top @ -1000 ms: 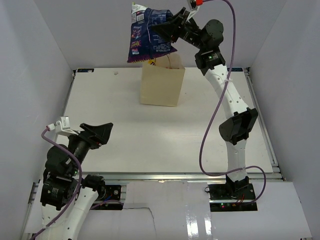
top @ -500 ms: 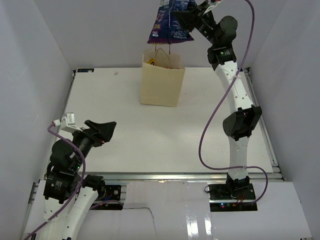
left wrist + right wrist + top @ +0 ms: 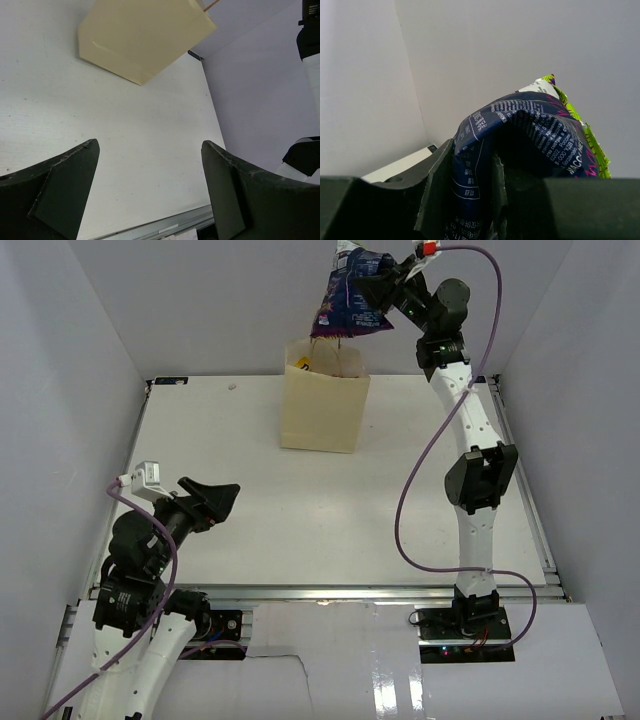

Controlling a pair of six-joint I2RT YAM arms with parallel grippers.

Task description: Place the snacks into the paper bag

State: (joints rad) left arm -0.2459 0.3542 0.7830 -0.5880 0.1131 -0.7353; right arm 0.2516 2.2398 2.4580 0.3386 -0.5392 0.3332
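Two black fingers [image 3: 65, 185] of the left gripper [image 3: 208, 502] stand spread wide with nothing between them, held well above the near left part of the white tabletop [image 3: 300, 530]. The left wrist view looks through that gap across the board.

Farther back, near the far edge and about midway across, the upright tan kraft paper bag [image 3: 322, 410] stands on the table with its mouth open. A thin brown loop handle [image 3: 327, 348] rises above its rim. Just inside the left corner of the mouth sits a speck of yellow [image 3: 300, 364], perhaps a packet, though it is too small to be sure.

Highest and farthest, the right arm reaches up over the table's back edge. The right gripper [image 3: 378, 285] is pinched on the large glossy blue-purple snack bag [image 3: 345, 302], its fingers [image 3: 435, 190] pressed into the crumpled foil. The packet hangs tilted in the air directly above the paper bag's open mouth, its lower edge close to the handle and rim. From the right wrist, white print and a lime-green edge show on the packet [image 3: 520, 130].
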